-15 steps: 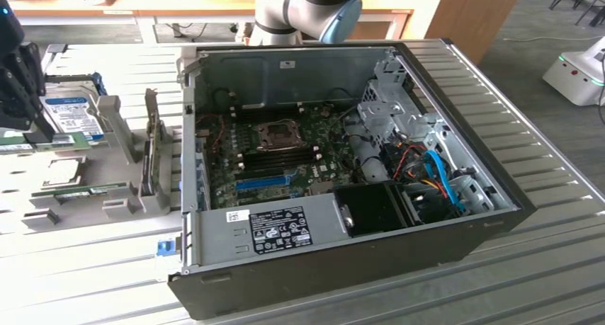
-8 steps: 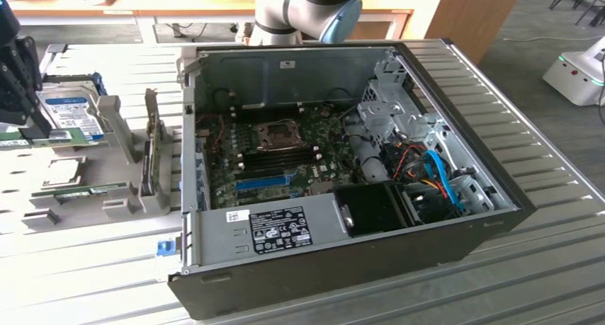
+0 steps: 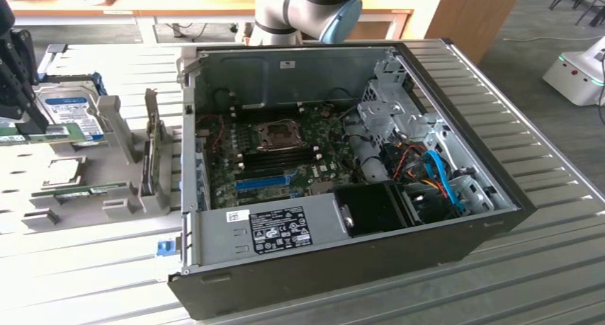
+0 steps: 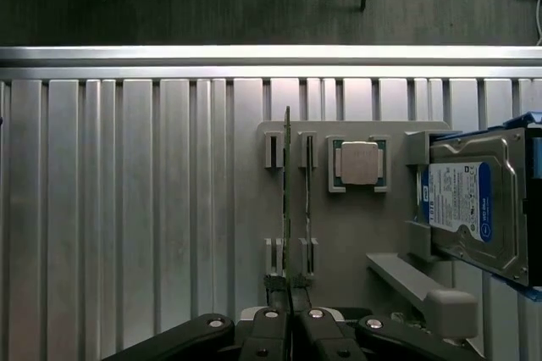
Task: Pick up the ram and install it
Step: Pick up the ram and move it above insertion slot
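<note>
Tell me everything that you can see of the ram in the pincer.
The ram is a long, thin green circuit board with a pale label, seen edge-on from the wrist. The pincer is shut on it, pressing its two flat sides. It is held level over the grey holder, beside a second stick resting in the holder's slots.

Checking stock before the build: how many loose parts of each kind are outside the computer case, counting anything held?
RAM sticks: 2 (held RAM stick, slotted RAM stick)
Hard drive: 1
Processor chip: 1
Expansion card: 1
Total: 5
</note>
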Robot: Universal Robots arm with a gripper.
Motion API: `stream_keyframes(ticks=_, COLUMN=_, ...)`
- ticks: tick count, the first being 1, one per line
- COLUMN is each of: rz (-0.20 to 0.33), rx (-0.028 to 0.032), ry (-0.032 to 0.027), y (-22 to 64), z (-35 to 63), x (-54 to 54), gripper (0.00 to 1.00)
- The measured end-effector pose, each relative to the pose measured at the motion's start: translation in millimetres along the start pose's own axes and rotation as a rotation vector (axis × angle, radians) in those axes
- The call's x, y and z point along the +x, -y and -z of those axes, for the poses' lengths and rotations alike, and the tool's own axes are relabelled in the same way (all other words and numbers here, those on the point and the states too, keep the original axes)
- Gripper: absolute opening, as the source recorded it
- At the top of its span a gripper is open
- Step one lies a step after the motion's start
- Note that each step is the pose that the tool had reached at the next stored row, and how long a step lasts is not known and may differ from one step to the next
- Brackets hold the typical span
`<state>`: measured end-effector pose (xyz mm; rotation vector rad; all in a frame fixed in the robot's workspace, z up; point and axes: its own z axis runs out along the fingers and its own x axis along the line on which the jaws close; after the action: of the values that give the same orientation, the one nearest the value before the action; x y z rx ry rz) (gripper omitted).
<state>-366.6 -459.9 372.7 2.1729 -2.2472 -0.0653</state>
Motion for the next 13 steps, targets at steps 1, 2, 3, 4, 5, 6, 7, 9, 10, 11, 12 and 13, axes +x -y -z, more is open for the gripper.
stream_keyframes(ticks=1, rz=0.000, rx=0.0000, ry=0.0000, y=0.0, z=0.6, x=0.0, gripper=0.12)
stream_keyframes(ticks=2, rz=0.001, rx=0.0000, ry=0.0000, y=0.0, z=1.1, x=0.0, gripper=0.12)
stream_keyframes(ticks=3, rz=0.001, rx=0.0000, ry=0.0000, y=-0.1, z=1.3, x=0.0, gripper=0.12)
stream_keyframes(ticks=4, rz=0.001, rx=0.0001, ry=0.0001, y=0.0, z=1.3, x=0.0, gripper=0.12)
stream_keyframes(ticks=5, rz=0.001, rx=0.0001, ry=0.0001, y=0.0, z=1.3, x=-0.1, gripper=0.12)
stream_keyframes(ticks=6, rz=0.001, rx=0.0001, ry=0.0000, y=0.0, z=1.3, x=0.0, gripper=0.12)
stream_keyframes(ticks=7, rz=0.001, rx=0.0000, ry=0.0000, y=0.0, z=1.4, x=0.0, gripper=0.12)
stream_keyframes(ticks=9, rz=0.001, rx=-0.0001, ry=0.0000, y=-0.1, z=1.4, x=0.0, gripper=0.12)
stream_keyframes(ticks=10, rz=0.001, rx=-0.0001, ry=-0.0001, y=-0.1, z=1.4, x=0.0, gripper=0.12)
stream_keyframes(ticks=11, rz=0.002, rx=0.0000, ry=-0.0001, y=-0.1, z=1.4, x=0.0, gripper=0.12)
stream_keyframes(ticks=12, rz=0.003, rx=0.0000, ry=-0.0001, y=0.0, z=1.4, x=0.0, gripper=0.12)
stream_keyframes(ticks=13, rz=0.003, rx=-0.0001, ry=-0.0002, y=-0.1, z=1.4, x=0.0, gripper=0.12)
